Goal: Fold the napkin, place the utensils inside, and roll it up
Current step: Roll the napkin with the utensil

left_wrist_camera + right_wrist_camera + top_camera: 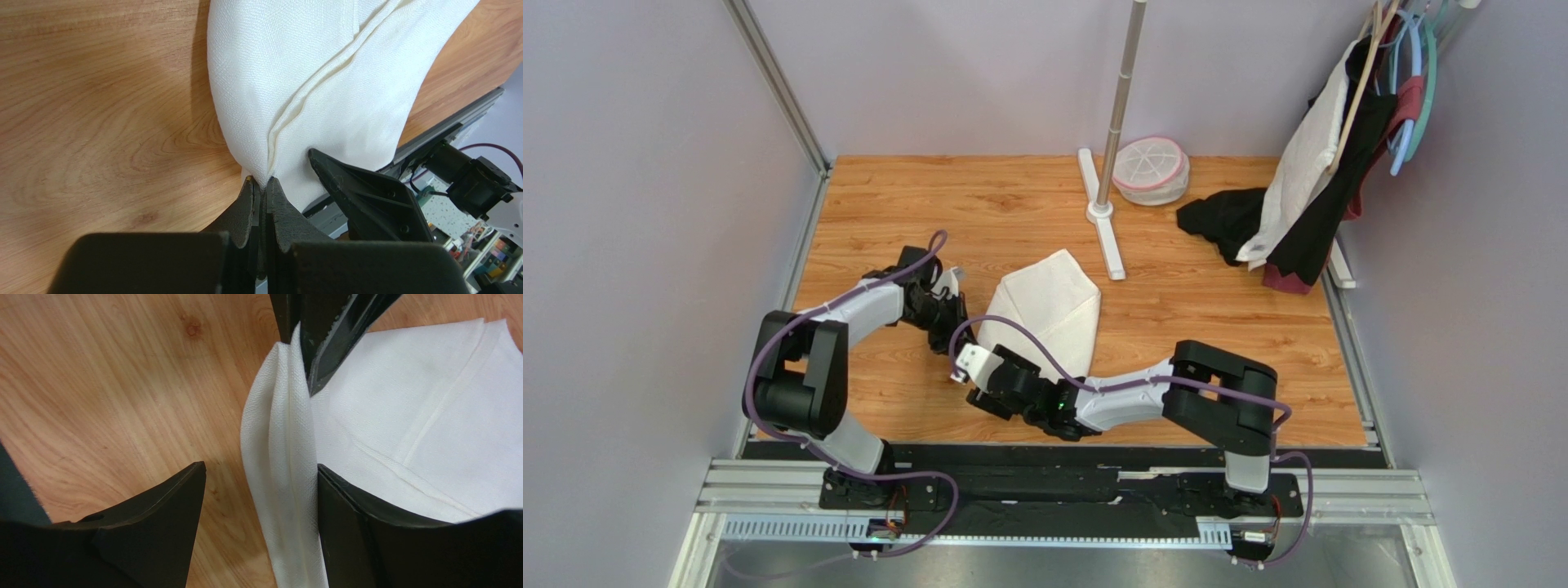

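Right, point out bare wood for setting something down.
Free: back-left wood between left wall and white stand base; right wood between cream-white cloth napkin and black cloth. Crowded: napkin's near edge, under left tool and right tool.

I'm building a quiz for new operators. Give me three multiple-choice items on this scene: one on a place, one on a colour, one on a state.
1. Where does the napkin lie? A in a sink; B on the wooden table; C on a plate.
2. What colour is it? A black; B teal; C cream-white.
3. How is the left gripper? A shut on the napkin; B wide open; C out of view.

Key: B, wood grain shows all around it; C, the cloth is pale in every view; A, it pinches the folded edge.
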Controlling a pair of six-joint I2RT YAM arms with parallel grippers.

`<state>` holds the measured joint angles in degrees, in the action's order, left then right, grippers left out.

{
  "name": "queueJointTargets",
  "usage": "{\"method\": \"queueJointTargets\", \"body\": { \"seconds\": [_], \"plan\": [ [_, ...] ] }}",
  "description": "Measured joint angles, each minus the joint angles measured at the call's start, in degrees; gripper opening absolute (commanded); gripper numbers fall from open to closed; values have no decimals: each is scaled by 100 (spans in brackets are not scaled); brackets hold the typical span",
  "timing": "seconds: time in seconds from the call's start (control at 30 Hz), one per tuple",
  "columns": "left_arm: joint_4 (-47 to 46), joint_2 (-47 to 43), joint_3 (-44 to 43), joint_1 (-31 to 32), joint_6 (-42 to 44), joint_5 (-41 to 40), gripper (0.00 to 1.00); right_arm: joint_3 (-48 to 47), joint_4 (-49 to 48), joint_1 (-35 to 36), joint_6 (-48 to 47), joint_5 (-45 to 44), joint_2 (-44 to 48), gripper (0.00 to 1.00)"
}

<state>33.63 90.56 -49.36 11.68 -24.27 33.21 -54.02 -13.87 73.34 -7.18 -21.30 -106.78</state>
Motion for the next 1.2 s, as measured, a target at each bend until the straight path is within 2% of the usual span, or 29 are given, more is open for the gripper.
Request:
{"method": "queueJointTargets", "body": {
  "seconds": [0.27,0.47,0.53,0.77,0.83,0.87,0.9,0.97,1.0,1.1,1.2],
  "plan": [
    [4,0,0,-39,44,42,0,17,-474,236,-310,-828,-299,49],
    [68,2,0,-48,63,31,0,76,-782,501,-636,-1333,-457,24],
    [107,4,2,-50,76,-4,0,68,-815,542,-680,-1445,-494,19],
    [85,4,2,-81,151,-181,0,-348,-367,483,-708,-1338,-658,1],
    [44,4,2,-105,168,-223,0,-448,-219,417,-717,-1102,-658,0],
    [28,9,2,-107,179,-249,5,-485,-155,385,-726,-966,-658,0],
    [15,13,2,-109,195,-282,21,-522,-92,343,-730,-804,-654,0],
    [17,26,2,-114,245,-354,41,-586,61,264,-726,-503,-625,0],
    [20,26,2,-125,267,-356,54,-627,186,203,-710,-304,-603,0],
    [-15,-22,2,-186,203,-254,67,-678,396,-2,-570,293,-492,0],
    [-28,-238,9,-260,133,-313,74,-638,549,-306,-293,1047,-321,0]
  ]
}}
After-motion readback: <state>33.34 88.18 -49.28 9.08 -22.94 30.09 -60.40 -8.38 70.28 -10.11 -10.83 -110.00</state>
